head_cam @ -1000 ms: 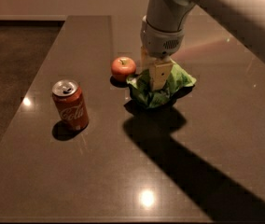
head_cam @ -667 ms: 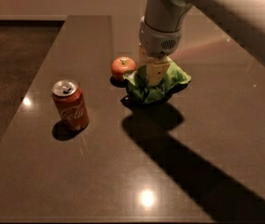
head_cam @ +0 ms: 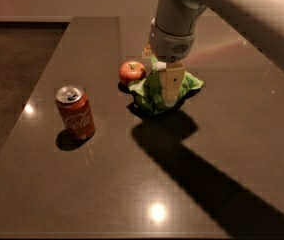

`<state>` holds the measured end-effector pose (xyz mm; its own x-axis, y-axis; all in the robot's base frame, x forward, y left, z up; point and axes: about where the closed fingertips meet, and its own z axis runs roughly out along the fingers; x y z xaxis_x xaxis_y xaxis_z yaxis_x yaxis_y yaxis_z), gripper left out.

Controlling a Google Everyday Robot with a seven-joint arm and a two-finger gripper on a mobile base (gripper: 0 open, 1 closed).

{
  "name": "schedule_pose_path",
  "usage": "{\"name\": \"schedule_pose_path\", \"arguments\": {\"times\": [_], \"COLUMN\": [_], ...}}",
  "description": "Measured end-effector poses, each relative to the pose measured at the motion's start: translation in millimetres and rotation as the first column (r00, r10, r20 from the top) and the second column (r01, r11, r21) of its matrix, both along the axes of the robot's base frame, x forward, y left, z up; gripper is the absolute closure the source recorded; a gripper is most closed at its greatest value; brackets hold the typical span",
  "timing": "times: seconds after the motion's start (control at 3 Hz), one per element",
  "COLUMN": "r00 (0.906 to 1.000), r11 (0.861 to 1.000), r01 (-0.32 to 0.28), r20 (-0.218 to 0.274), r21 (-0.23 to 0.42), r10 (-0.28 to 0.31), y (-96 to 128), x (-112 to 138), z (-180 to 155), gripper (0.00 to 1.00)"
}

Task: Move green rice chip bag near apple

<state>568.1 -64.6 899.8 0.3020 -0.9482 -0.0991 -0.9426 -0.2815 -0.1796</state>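
Green rice chip bag (head_cam: 149,93) shifted left, edge now just beside apple (head_cam: 132,71); my end effector (head_cam: 166,86) open over it; I judge it released.

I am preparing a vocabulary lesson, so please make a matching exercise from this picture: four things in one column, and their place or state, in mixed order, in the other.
1 apple
2 Coca-Cola can
3 green rice chip bag
4 gripper

a upright, alone at the left
b reaching down from above, open over the bag
c crumpled, right beside the apple
d round, just left of the bag

Pairs: 1-d, 2-a, 3-c, 4-b
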Motion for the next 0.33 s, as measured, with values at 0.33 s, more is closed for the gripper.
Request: {"name": "schedule_pose_path", "arguments": {"times": [0.33], "r00": [1.0000], "r11": [1.000], "r01": [0.000], "r20": [0.000], "r21": [0.000], "r10": [0.000], "y": [0.0], "x": [0.0], "z": [0.0], "gripper": [0.00]}}
